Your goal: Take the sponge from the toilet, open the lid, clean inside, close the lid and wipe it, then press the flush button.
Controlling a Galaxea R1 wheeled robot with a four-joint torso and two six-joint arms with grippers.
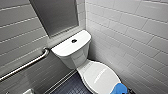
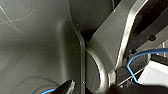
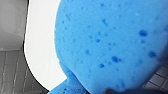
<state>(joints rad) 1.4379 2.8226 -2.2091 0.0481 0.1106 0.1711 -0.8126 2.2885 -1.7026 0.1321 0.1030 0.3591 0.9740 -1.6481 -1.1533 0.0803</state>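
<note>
Apparently the right gripper (image 1: 125, 91) sits low at the closed lid (image 1: 100, 75), sponge (image 1: 118, 88) just before it, gripped.

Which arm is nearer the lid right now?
Right. The sponge is at the lid's near edge, large in the right wrist view with the lid just behind. The left wrist view faces the robot's own dark body.

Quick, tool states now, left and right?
Left tool: open.
Right tool: nearly closed on the sponge, close before its camera, at the lid edge.
</note>
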